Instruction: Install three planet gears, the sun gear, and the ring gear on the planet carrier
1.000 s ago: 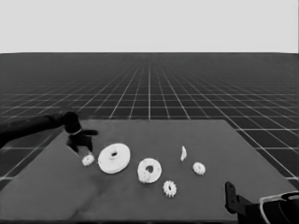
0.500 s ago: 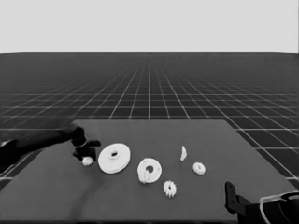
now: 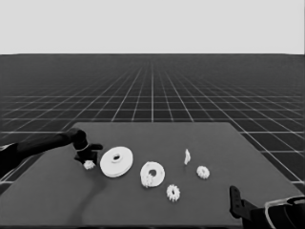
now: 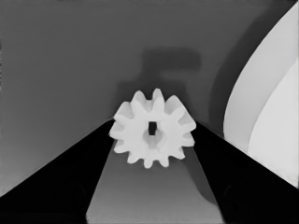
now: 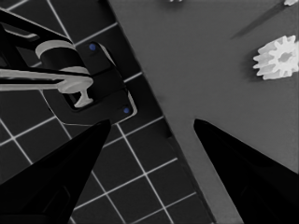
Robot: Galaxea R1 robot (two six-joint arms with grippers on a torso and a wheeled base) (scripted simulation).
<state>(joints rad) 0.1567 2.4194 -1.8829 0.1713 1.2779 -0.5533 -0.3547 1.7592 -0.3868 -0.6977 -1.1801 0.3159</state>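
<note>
Two arms: the left one reached in over the table's [image 3: 200, 200] left end, and the right one waited at the near right corner.
Left hand [image 3: 88, 157]: it was down low at a small gear [image 3: 89, 165], just left of the larger round part [image 3: 116, 161].
Left hand's grip: in the left wrist view the gear [image 4: 152, 128] sat between the two black fingers [image 4: 70, 172], and each finger met its teeth on one side, so the hand looked closed on it. I could not tell if the gear was lifted or lay on the table.
Larger round part: it lay flat on the table, thick, with a small dark hole, and its white edge [image 4: 261, 107] showed very close to the held gear.
Smaller round part [image 3: 152, 174]: it lay just right of the larger one, near it, with a wide dark hole.
Other gears: one [image 3: 173, 192] lay near the front, below the smaller round part, and one [image 3: 203, 172] lay farther right.
Thin white piece [image 3: 187, 156]: it stood up just behind the right gear.
Right hand [image 5: 149, 126]: its fingers were spread apart with nothing between them, over the table's edge and the floor's grid, with a gear [image 5: 276, 58] lying well apart from it.
</note>
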